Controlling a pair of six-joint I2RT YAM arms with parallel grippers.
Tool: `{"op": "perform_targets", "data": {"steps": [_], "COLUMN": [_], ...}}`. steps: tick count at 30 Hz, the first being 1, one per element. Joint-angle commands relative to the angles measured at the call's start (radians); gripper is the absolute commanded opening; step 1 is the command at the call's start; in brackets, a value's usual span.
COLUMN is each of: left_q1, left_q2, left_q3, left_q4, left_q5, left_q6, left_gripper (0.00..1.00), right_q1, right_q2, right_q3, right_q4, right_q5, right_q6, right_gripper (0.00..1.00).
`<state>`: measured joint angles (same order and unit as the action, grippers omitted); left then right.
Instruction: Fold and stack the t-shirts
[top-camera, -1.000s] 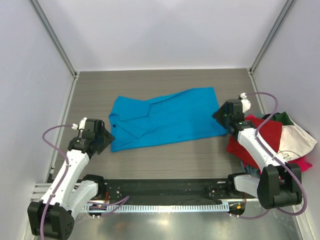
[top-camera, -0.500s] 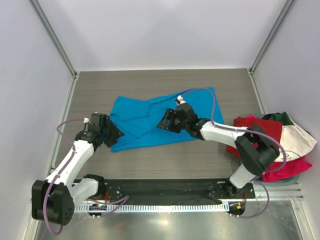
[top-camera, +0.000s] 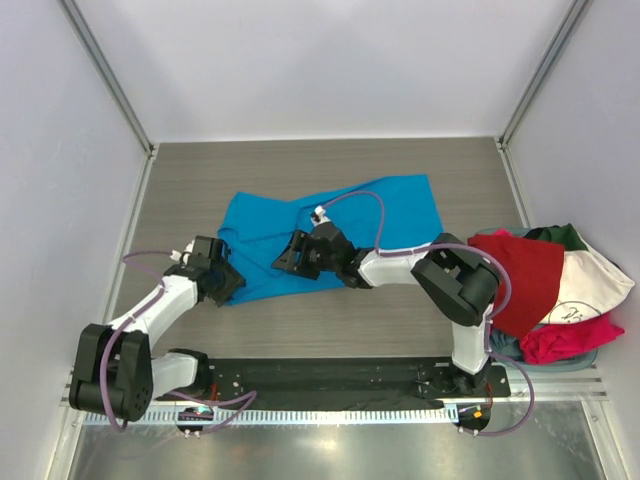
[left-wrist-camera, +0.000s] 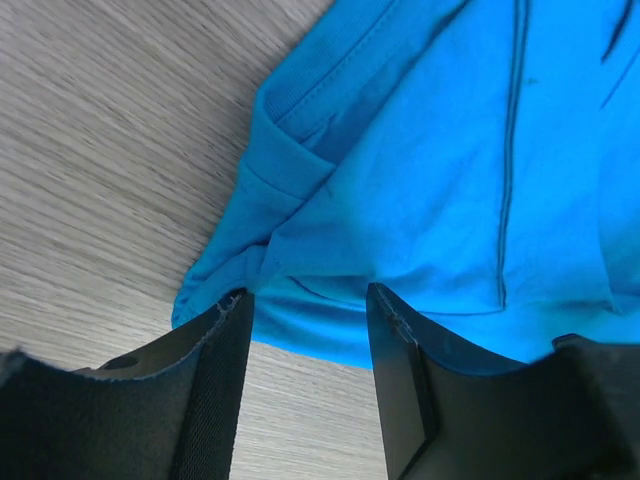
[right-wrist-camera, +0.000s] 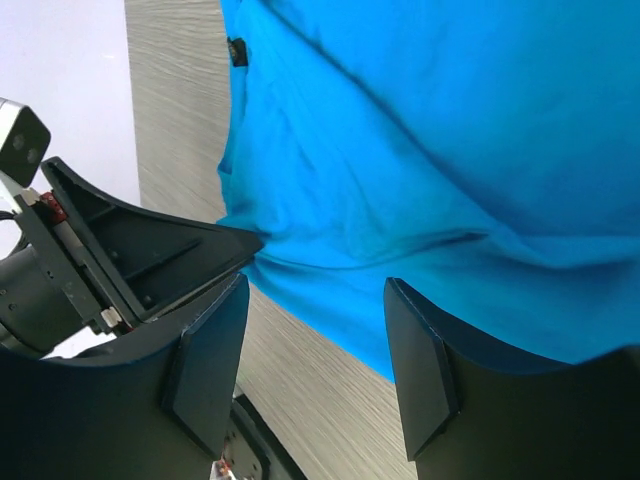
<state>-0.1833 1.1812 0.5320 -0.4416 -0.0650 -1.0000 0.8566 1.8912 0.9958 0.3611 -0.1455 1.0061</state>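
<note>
- Grey wood-grain surface (top-camera: 300, 170), boxed in by pale walls (top-camera: 300, 70), carries all the laundry.
- The blue t-shirt (top-camera: 370, 215) lies spread and rumpled across its middle, long side running left to right.
- The other shirts are heaped at the right edge, apart from the blue one. The red shirt (top-camera: 520, 275) is on top, with the white shirt (top-camera: 590, 285), pink shirt (top-camera: 570, 335) and dark green shirt (top-camera: 565, 237) around it. None looks folded.
- My left hand (left-wrist-camera: 308, 293) sits at the blue t-shirt's bunched near-left corner. Its fingers (left-wrist-camera: 215, 390) are apart, with the cloth edge lying in the gap and nothing pinched.
- My right hand (right-wrist-camera: 317, 285) reaches across to the near edge, just beside my left. Its fingers (right-wrist-camera: 210, 370) are also apart, over the cloth. I cannot tell whether they touch it.
- I judge the shirt to be light and limp. It will sag from wherever I hold it, crease freely and probably slide over this smooth surface. Nothing about it is fragile.
- The stitched edges look like the best holds, since they are thicker and less likely to slip.
- I would pinch through every layer at the corner and keep my two holds spread along one edge so it stays taut. With my hands this close together, most of the shirt would simply trail.
</note>
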Motion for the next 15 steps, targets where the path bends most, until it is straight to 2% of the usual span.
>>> {"op": "perform_targets", "data": {"steps": [1, 15], "left_q1": [-0.004, -0.004], "left_q2": [0.047, 0.041], "left_q3": [0.002, -0.003], "left_q4": [-0.006, -0.009], "left_q5": [-0.102, -0.108], "left_q6": [-0.009, 0.011], "left_gripper": [0.50, 0.49], "right_q1": [0.016, 0.030], "right_q2": [0.029, 0.126], "right_q3": [0.049, 0.084], "right_q4": [0.091, 0.133], "right_q5": [0.009, 0.053], "right_q6": [0.054, 0.097], "right_gripper": [0.63, 0.63]}}
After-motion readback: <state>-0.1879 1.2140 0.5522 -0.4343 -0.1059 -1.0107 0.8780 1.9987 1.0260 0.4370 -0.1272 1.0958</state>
